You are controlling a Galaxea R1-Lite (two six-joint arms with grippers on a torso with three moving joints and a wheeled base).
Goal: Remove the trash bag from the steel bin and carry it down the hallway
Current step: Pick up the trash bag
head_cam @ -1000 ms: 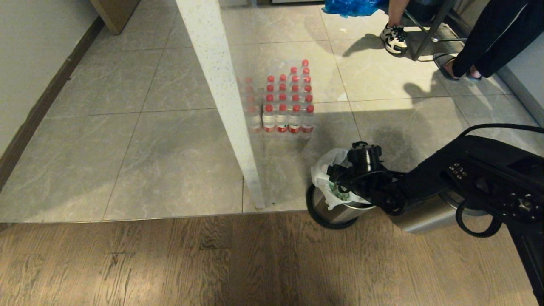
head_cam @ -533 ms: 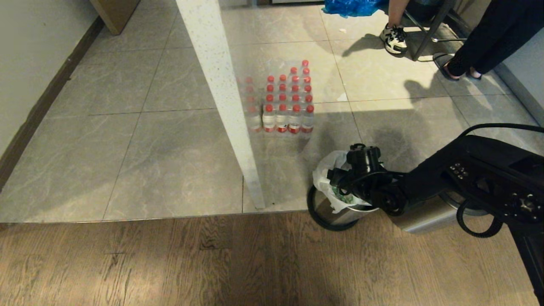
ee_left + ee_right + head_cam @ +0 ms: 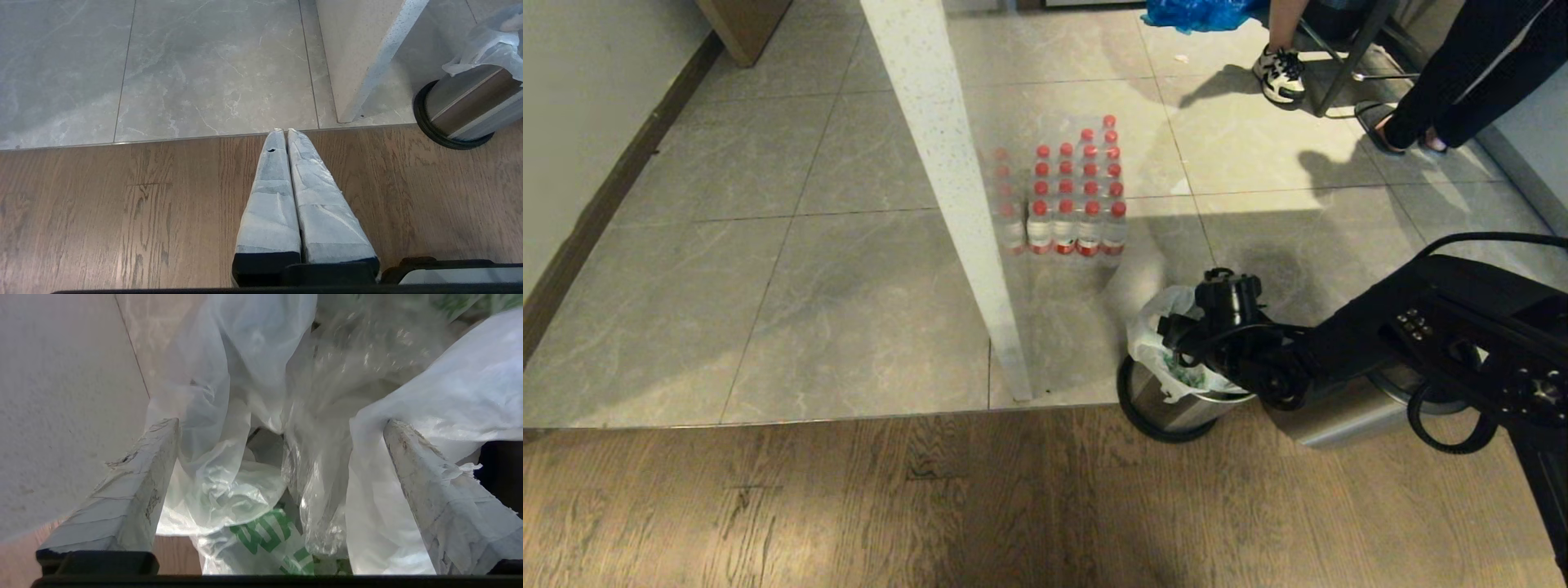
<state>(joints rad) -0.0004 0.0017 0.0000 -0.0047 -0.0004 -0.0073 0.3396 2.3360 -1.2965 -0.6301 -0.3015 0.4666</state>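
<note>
The steel bin (image 3: 1168, 408) stands where the tiles meet the wood floor, leaning a little. The trash bag (image 3: 1153, 341), thin white plastic with green print, bunches up out of its mouth. My right gripper (image 3: 1178, 341) reaches into that mouth from the right. In the right wrist view the right gripper (image 3: 281, 424) is open, and crumpled folds of the trash bag (image 3: 229, 486) lie between its two fingers. My left gripper (image 3: 283, 130) is shut and empty, parked well above the wood floor, with the steel bin (image 3: 466, 110) and trash bag (image 3: 490, 49) off to one side. The hallway (image 3: 768, 245) with grey tiles lies left of the partition.
A white speckled partition edge (image 3: 947, 180) stands just left of the bin. A pack of red-capped water bottles (image 3: 1070, 196) sits behind it. A second steel container (image 3: 1347, 416) lies under my right arm. People's legs (image 3: 1282, 69) and a blue bag (image 3: 1192, 12) are at the back right.
My right gripper has edged slightly to the right at the bin's mouth, and the bag and bin have shifted a little with it. A person's leg at the back right has moved.
</note>
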